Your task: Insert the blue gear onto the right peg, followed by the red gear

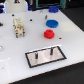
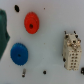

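The blue gear (image 1: 51,23) lies flat on the white table, toward the back on the exterior view's right. The red gear (image 1: 48,34) lies just in front of it, apart from it. The grey plate (image 1: 45,60) with a black border lies nearer the front and carries two dark upright pins. The right peg (image 1: 51,50) is bare, and so is its twin (image 1: 38,54). The wrist view looks down from above on the red gear (image 2: 31,21) and the blue gear (image 2: 19,53). The plate is out of that view. No gripper fingers show in either view.
A beige blocky object (image 1: 19,27) stands on the exterior view's left, and also shows in the wrist view (image 2: 71,50). A dark teal shape (image 2: 4,32) fills one edge of the wrist view. Small dark marks (image 1: 61,37) dot the table. Dark clutter lines the table's back edge.
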